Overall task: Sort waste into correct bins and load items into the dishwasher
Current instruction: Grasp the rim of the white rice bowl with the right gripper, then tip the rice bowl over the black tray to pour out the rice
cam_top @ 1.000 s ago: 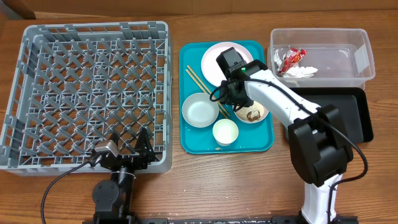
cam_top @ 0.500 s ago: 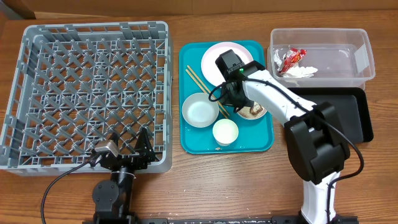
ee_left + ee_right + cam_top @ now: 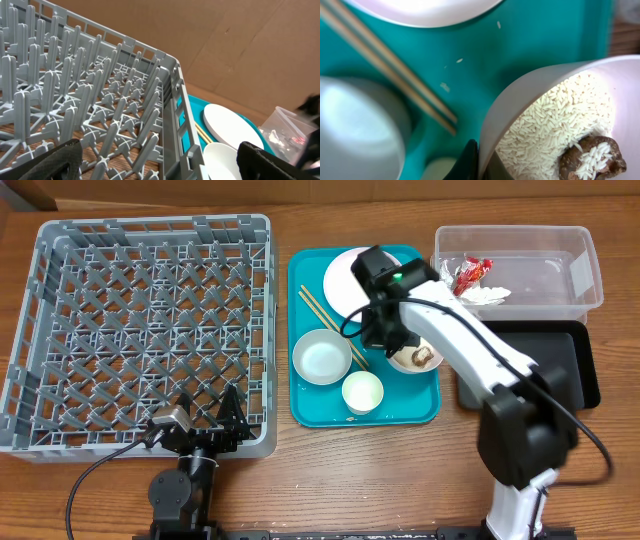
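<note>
While the right pincer [image 3: 481, 161] clamps the bowl [image 3: 519, 102], chopsticks [image 3: 395, 71] lie alongside.

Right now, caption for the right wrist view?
Right gripper pinches the rim of the rice bowl, chopsticks beside it on the tray.

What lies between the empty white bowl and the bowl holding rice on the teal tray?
The wooden chopsticks, lying slantwise on the teal tray between the empty bowl and the rice bowl; the right wrist view shows it best.

Robot lab bench: wood table [image 3: 100, 500] w/ cardboard backdrop [image 3: 240, 45], mounted arm [image 3: 470, 345].
</note>
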Action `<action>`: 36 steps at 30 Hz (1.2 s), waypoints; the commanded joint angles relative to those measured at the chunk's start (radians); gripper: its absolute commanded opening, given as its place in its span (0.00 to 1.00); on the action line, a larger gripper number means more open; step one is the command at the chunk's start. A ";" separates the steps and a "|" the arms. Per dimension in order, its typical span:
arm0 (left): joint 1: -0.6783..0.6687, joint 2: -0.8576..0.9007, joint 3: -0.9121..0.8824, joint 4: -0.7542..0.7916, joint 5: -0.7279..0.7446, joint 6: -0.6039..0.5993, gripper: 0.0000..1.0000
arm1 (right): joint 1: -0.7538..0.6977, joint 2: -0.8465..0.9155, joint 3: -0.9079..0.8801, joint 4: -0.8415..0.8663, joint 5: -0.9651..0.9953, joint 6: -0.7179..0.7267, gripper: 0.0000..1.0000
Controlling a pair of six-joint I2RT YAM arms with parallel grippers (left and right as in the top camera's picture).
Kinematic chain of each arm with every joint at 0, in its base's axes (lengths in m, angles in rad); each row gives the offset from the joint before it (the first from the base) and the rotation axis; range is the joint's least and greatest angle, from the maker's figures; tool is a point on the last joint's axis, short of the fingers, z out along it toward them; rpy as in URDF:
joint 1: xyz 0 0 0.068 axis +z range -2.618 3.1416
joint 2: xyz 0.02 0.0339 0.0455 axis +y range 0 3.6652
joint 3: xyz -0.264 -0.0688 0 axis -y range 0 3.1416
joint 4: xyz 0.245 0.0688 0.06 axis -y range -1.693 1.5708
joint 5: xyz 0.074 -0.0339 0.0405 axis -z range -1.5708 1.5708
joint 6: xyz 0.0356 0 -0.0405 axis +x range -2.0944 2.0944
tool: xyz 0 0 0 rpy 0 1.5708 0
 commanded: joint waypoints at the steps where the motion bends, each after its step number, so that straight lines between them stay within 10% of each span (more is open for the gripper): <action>1: 0.006 -0.003 -0.003 -0.002 -0.004 -0.006 1.00 | -0.011 -0.181 0.055 -0.047 0.001 -0.048 0.04; 14: 0.006 -0.003 -0.003 -0.002 -0.004 -0.006 1.00 | -0.303 -0.385 -0.032 -0.135 -0.190 -0.324 0.04; 36: 0.006 -0.003 -0.003 -0.002 -0.004 -0.006 1.00 | -0.907 -0.385 -0.566 0.278 -1.080 -0.676 0.04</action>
